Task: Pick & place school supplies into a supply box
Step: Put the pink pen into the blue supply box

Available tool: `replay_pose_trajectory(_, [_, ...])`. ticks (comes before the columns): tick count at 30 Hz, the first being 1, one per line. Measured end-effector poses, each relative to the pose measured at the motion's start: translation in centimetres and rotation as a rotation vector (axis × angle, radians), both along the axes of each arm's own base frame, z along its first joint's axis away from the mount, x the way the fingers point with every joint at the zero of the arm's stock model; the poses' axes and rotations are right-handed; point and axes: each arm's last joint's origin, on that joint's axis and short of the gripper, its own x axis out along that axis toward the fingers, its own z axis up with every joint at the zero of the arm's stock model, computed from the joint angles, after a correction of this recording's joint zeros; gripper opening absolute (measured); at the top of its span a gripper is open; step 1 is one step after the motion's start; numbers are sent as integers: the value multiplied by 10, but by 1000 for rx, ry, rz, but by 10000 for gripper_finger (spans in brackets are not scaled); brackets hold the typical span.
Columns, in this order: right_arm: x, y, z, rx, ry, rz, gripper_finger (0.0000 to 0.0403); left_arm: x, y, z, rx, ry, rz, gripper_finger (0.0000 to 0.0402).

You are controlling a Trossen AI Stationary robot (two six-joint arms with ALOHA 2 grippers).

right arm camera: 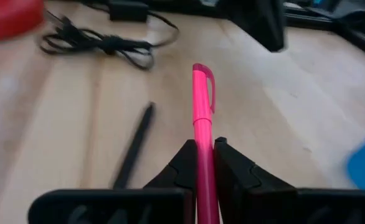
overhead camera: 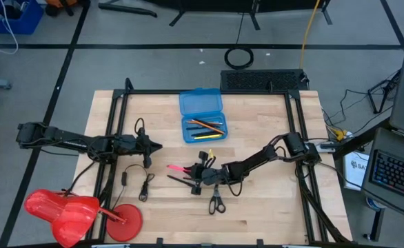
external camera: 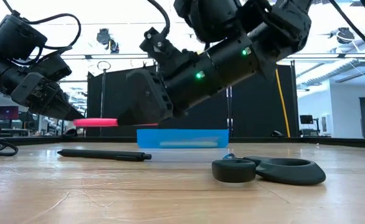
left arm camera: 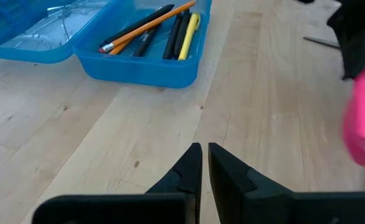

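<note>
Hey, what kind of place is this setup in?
Probably a robotics lab or workshop. A light wooden worktable with a black metal frame carries two dark robot arms, black cables run across the grey taped floor, and the low view shows an open industrial hall behind.

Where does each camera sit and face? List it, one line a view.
High: overhead, straight down; both arms, supply box.
Low: table height, level across; both arms, scissors.
Left wrist: on the left arm; shut left gripper.
Right wrist: on the right arm; right gripper pinching pink pen.
All four show the pen.
</note>
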Motion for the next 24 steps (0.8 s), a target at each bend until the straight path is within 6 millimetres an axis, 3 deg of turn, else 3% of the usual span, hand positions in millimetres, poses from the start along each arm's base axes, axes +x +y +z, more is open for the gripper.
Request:
replay_pose_trajectory(13, [-30, -23, 38, -167, 64, -149, 20, 0, 0, 0, 0, 0, 0, 31])
replay_pose_trajectory(19, [-48, -67, 61, -205, 66, -223, 20, 0, 0, 0, 0, -1, 1, 31])
replay_pose_trajectory(24, [-55, -115, 68, -82, 48, -216, 20, 0, 0, 0, 1, -1, 2, 31])
